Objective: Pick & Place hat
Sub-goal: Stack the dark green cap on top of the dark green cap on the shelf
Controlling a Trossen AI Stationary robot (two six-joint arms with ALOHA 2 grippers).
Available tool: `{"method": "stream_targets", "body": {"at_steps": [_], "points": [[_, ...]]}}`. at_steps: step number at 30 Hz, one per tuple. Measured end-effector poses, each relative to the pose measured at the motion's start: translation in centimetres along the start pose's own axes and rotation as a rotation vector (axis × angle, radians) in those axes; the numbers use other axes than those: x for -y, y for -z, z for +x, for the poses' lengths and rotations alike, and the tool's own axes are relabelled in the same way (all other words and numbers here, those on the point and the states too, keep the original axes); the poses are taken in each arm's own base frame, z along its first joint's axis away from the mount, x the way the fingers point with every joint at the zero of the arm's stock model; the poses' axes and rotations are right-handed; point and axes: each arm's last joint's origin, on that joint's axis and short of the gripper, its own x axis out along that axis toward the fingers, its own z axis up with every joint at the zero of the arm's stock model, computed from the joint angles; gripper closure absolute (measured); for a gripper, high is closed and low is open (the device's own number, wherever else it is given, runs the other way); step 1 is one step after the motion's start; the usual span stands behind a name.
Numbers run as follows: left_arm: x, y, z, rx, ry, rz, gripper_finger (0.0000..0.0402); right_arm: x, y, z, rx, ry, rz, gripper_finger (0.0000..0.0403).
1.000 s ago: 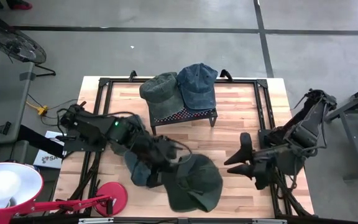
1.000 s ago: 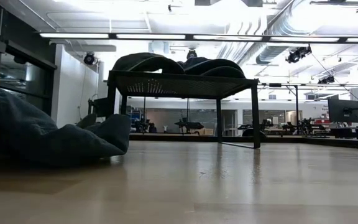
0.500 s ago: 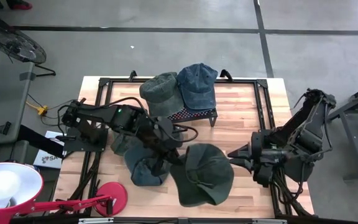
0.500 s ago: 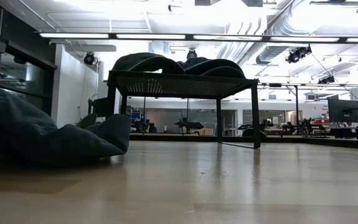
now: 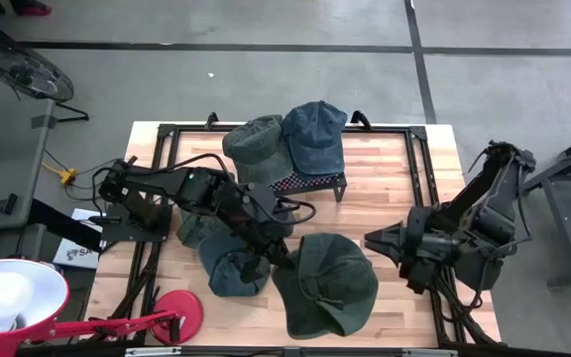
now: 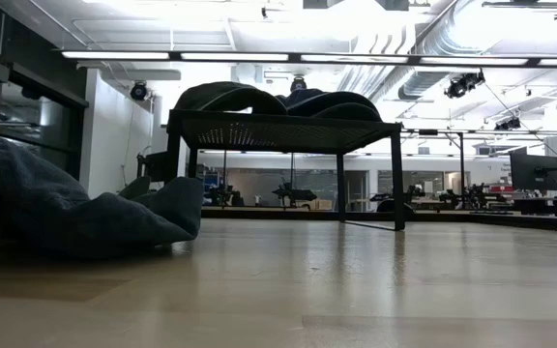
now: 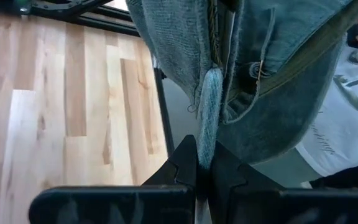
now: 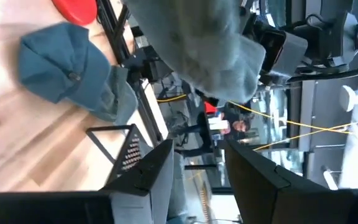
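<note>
A dark green hat [image 5: 330, 288] hangs by the table's near middle, held by my left gripper [image 5: 280, 260], which is shut on its edge. The left wrist view shows that hat's grey-green cloth [image 7: 272, 81] beyond the shut gripper [image 7: 201, 167]. My right gripper [image 5: 373, 241] is open and stands just right of the hat, touching nothing. In the right wrist view the hat [image 8: 197, 43] sits ahead of the open gripper [image 8: 197, 165]. Neither gripper shows in the low view. My left gripper pinches a folded edge of the hat's brim [image 7: 209, 127] between its two fingers [image 7: 185, 163]. It comes at the hat slanting from the table's left and far side. The hat spreads out to the right of the fingers and appears lifted off the table.
A black mesh rack [image 5: 310, 186] at the far middle carries a green hat [image 5: 254, 144] and a blue denim hat [image 5: 315, 134]. A blue cap [image 5: 228, 273] and another hat [image 5: 192, 230] lie under the left arm. A red lamp base [image 5: 178, 313] stands at the near left edge.
My left gripper has moved toward the far and right side, carrying the green hat with it. The hat has shifted right and spread wider, away from the blue cap. My right gripper has turned at the wrist and edged toward the far side.
</note>
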Motion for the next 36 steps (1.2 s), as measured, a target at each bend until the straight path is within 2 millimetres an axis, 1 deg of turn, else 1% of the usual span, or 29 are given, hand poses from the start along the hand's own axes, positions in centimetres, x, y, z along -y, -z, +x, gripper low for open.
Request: {"method": "stream_targets", "body": {"at_steps": [4,10,16,25,29,36], "points": [[0.2,-0.3,0.0,0.019,0.034,0.008,0.0396,0.5,-0.3,0.0,0.019,0.029,-0.084,0.0265],[0.2,-0.3,0.0,0.020,0.035,-0.011,0.0396,1.5,-0.8,0.2,0.033,0.095,-0.166,0.0265],[0.2,-0.3,0.0,0.024,0.037,-0.032,0.0396,1.6,-1.0,0.1,0.079,0.093,-0.251,0.0265],[0.2,-0.4,0.0,0.029,0.040,-0.039,0.0396,1.9,-0.7,0.8,0.097,0.081,-0.293,0.0265],[0.2,-0.4,0.0,0.031,0.036,-0.040,0.0396,2.0,-0.7,1.3,0.111,0.080,-0.282,0.0265],[0.2,-0.3,0.0,0.030,0.032,-0.042,0.0396,2.5,-1.0,1.3,0.169,0.108,-0.256,0.0265]]}}
